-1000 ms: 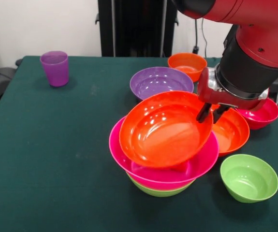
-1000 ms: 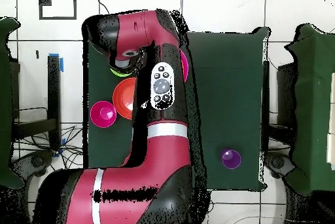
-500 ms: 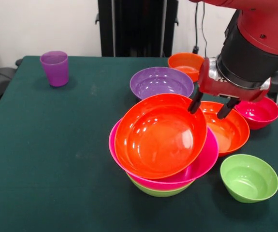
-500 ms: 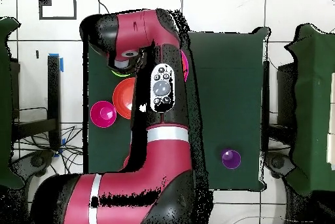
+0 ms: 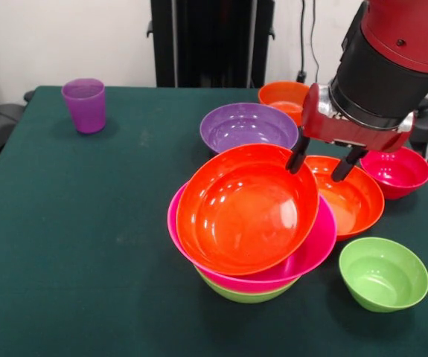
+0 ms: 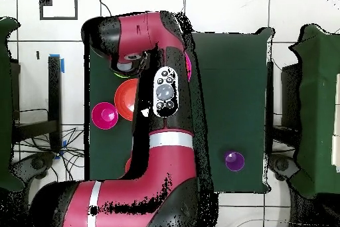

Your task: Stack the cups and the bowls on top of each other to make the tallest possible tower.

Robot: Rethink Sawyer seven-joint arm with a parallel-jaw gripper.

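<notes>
The tower stands at centre front: a lime green bowl lowest, a wide hot pink bowl in it, and a big orange bowl tilted on top. My gripper hangs open just past that orange bowl's far right rim, above a second orange bowl, holding nothing. A purple cup stands upright at the far left. In the overhead view the arm hides the gripper and most of the tower; the purple cup shows alone.
A purple bowl and a small orange bowl sit behind the tower. A small hot pink bowl is at the right edge, and a lime green bowl at front right. Overhead, an orange bowl and a pink bowl show.
The gripper opened and let go of the big orange bowl's rim, then rose slightly. The bowl, tilted before, still rests tilted in the hot pink bowl.
</notes>
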